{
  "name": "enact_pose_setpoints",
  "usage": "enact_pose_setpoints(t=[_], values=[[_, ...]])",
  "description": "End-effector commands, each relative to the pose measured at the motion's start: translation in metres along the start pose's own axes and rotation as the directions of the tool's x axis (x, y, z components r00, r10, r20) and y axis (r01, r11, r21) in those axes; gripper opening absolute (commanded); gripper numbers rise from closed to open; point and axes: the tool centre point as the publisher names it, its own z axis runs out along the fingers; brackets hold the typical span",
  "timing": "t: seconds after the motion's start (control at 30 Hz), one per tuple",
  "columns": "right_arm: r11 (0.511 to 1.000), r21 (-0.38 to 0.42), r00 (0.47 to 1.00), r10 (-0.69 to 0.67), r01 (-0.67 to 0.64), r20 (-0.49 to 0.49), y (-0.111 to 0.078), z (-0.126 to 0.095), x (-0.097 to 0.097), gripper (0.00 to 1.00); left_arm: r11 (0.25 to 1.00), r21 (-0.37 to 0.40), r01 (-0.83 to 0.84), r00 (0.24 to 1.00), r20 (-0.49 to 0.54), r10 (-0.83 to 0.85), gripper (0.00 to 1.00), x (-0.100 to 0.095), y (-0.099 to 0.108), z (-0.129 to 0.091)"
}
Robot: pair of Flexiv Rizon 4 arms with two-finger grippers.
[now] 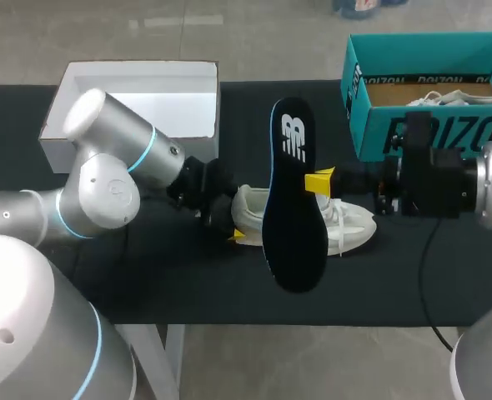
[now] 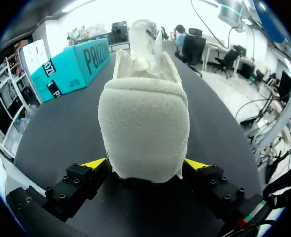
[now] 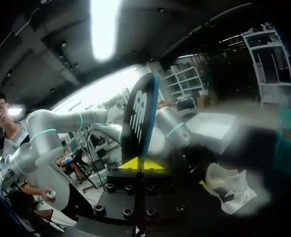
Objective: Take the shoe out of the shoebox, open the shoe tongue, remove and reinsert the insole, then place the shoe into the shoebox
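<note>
A white shoe [image 1: 354, 227] stands upright on the black table [image 1: 146, 275], heel toward my left arm. My left gripper [image 1: 231, 220] is at that heel. In the left wrist view the heel [image 2: 144, 118] sits between its wide-open fingers [image 2: 93, 164], which flank it closely on both sides. My right gripper [image 1: 319, 182] is shut on the edge of a dark blue insole [image 1: 294, 200] and holds it flat toward the camera above the shoe, hiding the shoe's middle. In the right wrist view the insole [image 3: 138, 116] rises from that gripper [image 3: 140, 164], with the shoe [image 3: 229, 190] below.
An open teal shoebox [image 1: 429, 133] stands at the back right with another white shoe [image 1: 446, 98] inside. An open white box [image 1: 138, 75] stands at the back left. The teal box [image 2: 71, 69] also shows beyond the shoe in the left wrist view.
</note>
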Motion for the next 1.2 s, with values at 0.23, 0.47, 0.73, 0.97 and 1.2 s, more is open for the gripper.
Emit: enact_pose_setpoints(t=[0.23, 0.47, 0.73, 0.97, 1.2], values=[[0.999, -0.035, 1.000, 0.018, -0.018, 0.019, -0.016, -0.006, 0.002, 0.00, 0.977, -0.213, -0.005, 1.000, 0.011, 0.008, 1.00, 0.001, -0.011, -0.004], [0.997, -0.077, 0.999, 0.021, -0.018, 0.038, -0.021, -0.005, 0.000, 0.00, 0.977, -0.213, -0.005, 1.000, 0.011, 0.008, 1.00, 0.001, -0.011, -0.004], [0.995, -0.099, 1.000, 0.018, -0.015, 0.024, -0.023, 0.004, 0.004, 0.00, 0.937, -0.328, -0.120, 0.984, -0.162, 0.070, 1.00, -0.001, -0.032, -0.026], [0.993, -0.110, 0.999, 0.032, -0.030, 0.020, -0.033, 0.003, 0.007, 0.00, 0.895, -0.427, -0.126, 0.988, -0.138, 0.073, 1.00, -0.007, -0.044, -0.044], [0.993, -0.109, 0.999, 0.038, -0.035, 0.020, -0.035, 0.000, 0.008, 0.00, 0.887, -0.446, -0.118, 0.992, -0.099, 0.082, 1.00, -0.009, -0.049, -0.051]])
